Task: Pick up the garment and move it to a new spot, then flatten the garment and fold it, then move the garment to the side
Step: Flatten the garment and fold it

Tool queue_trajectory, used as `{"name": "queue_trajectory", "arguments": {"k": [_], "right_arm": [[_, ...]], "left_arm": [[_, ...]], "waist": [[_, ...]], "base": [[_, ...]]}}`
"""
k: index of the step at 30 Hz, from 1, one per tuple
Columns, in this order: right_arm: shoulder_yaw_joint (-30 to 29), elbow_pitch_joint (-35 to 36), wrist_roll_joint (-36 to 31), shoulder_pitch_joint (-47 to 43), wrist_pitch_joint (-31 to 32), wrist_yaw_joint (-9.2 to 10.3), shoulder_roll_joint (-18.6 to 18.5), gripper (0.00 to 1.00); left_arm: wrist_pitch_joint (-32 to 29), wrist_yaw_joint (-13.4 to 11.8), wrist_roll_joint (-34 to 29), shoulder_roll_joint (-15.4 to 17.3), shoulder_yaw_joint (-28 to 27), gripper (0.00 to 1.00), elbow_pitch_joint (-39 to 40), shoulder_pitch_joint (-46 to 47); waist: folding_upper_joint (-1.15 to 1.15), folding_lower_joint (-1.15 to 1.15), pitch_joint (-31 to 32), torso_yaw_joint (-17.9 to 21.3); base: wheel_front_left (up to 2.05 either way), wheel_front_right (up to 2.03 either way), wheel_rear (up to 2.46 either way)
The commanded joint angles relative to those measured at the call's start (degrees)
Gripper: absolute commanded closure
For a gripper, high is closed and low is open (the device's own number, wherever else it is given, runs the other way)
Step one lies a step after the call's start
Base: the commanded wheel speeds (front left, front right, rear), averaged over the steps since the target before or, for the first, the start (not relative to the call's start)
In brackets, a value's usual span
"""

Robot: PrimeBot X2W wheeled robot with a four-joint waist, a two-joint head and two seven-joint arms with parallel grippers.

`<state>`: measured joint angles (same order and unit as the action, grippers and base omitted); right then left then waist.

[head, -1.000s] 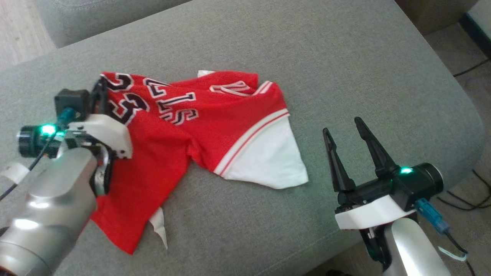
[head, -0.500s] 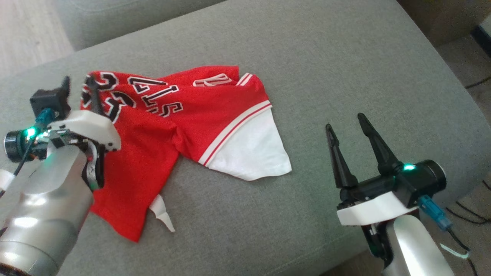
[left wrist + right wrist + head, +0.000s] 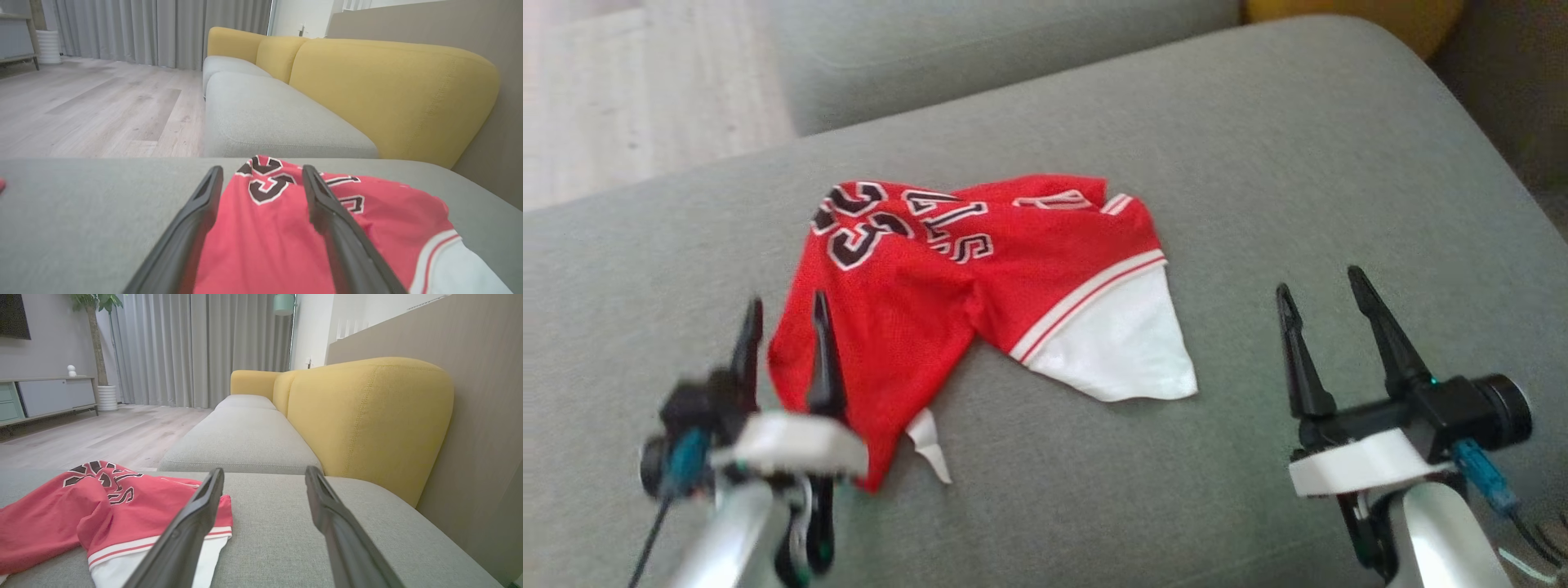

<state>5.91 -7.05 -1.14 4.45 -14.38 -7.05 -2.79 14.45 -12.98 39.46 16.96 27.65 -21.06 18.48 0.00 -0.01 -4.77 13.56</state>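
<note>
Lying crumpled mid-frame is the garment (image 3: pixel 980 286). Left gripper (image 3: pixel 787 300), lower left, and right gripper (image 3: pixel 1319 279), lower right, gape empty.

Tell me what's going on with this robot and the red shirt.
The robot is working on a red jersey, which lies crumpled on a grey cushion, neither flattened nor folded. The left gripper is at the jersey's left edge, open and gripping nothing. The right gripper, also open, hovers over bare cushion to the jersey's right.
</note>
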Motion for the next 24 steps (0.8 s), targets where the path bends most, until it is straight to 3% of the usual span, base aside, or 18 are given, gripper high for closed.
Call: {"name": "queue_trajectory", "arguments": {"k": [1, 10, 18, 24], "right_arm": [[0.7, 1.8, -0.7, 0.6, -0.6, -0.44, -0.1, 0.00], [-3.1, 0.2, -1.9, -2.6, -0.6, -0.44, -0.1, 0.00], [-5.8, -0.6, -2.4, -4.4, -0.6, -0.44, -0.1, 0.00], [-5.9, -1.2, -2.4, -5.4, -0.6, -0.44, -0.1, 0.00]], "left_arm": [[0.5, 0.2, -1.8, 0.8, -3.7, 0.00, 4.0, -0.5], [0.5, 3.8, -11.2, -5.1, -13.9, 0.00, 14.2, -18.1], [0.5, 10.1, -21.7, -11.1, -20.7, 0.00, 17.3, -26.6], [0.5, 14.5, -25.1, -13.5, -24.8, 0.00, 16.5, -28.6]], "waist": [[0.00, 0.01, 1.8, -2.2], [0.00, 0.01, 3.9, -6.1], [0.00, 0.01, 4.5, -7.7], [0.00, 0.01, 5.0, -8.4]], "base": [[0.00, 0.00, 0.00], [0.00, 0.00, 0.00], [0.00, 0.00, 0.00], [0.00, 0.00, 0.00]]}}
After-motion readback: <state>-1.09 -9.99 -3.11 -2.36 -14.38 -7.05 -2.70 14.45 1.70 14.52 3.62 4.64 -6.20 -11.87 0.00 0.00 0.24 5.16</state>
